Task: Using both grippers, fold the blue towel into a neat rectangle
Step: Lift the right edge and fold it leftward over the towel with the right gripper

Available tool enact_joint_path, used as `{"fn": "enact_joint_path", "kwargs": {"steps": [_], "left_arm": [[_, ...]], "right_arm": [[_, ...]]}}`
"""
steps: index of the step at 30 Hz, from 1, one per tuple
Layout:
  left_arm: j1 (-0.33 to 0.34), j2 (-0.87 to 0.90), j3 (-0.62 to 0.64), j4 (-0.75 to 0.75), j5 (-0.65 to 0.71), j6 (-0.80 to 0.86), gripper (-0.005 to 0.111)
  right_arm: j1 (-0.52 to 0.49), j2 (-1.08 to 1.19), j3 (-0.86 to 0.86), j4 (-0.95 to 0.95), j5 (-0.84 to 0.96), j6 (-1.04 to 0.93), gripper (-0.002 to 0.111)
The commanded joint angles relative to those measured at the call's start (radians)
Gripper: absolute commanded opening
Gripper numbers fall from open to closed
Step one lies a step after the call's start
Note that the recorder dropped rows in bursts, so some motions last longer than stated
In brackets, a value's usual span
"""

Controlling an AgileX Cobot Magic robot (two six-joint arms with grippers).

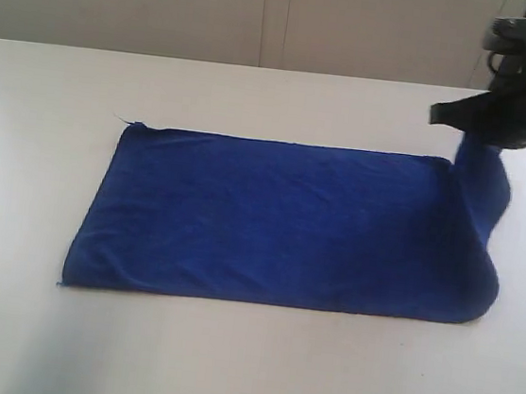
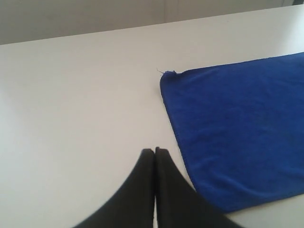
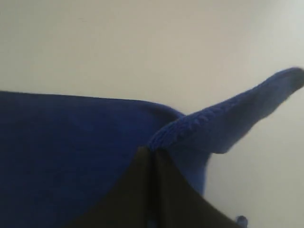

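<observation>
Across the middle of the white counter (image 1: 225, 364), in the exterior view, the blue towel (image 1: 270, 222) lies flat, its long axis running from the counter's left side to its right. Its right end is not flat. It rises off the counter in a curling fold toward the far right corner, where the right fingers (image 1: 455, 111) hold up what looks like the towel's far corner. The left arm does not show in this view.

In the left wrist view the left fingers (image 2: 142, 180) are pressed together with nothing between them. They are held high above the counter (image 2: 71, 104), well away from the towel, and appear clear of the cloth.

In the right wrist view the right fingers (image 3: 137, 185) are closed on the towel's (image 3: 61, 152) edge. A ridge of cloth stands out sideways from the pinch, and the flat part spreads away beyond the fingertips.

The coming move, as I judge it, turns on that long axis. The lifted end lies opposite the left short edge, so it must be carried toward the counter's left side to land there. The right arm has the cloth. The left arm is nearer the landing end and could pin that end down.
</observation>
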Motion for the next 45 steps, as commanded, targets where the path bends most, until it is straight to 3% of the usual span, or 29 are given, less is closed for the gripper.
{"fn": "enact_joint_path", "kwargs": {"steps": [1,8,13,27,37,45], "left_arm": [[0.000,-0.007,0.008,-0.013,0.001,-0.003,0.000],[0.000,-0.007,0.008,-0.013,0.001,-0.003,0.000],[0.000,-0.007,0.008,-0.013,0.001,-0.003,0.000],[0.000,-0.007,0.008,-0.013,0.001,-0.003,0.000],[0.000,-0.007,0.008,-0.013,0.001,-0.003,0.000],[0.000,-0.007,0.008,-0.013,0.001,-0.003,0.000]], "right_arm": [[0.156,-0.014,-0.060,-0.003,0.043,-0.011,0.000],[0.532,0.122,-0.320,-0.012,0.112,-0.011,0.000],[0.637,0.314,-0.464,-0.014,0.110,-0.011,0.000],[0.719,0.656,-0.789,0.038,0.113,-0.008,0.000],[0.690,0.594,-0.861,0.031,0.244,-0.005,0.000],[0.719,0.568,-0.861,0.031,0.203,-0.005,0.000]]}}
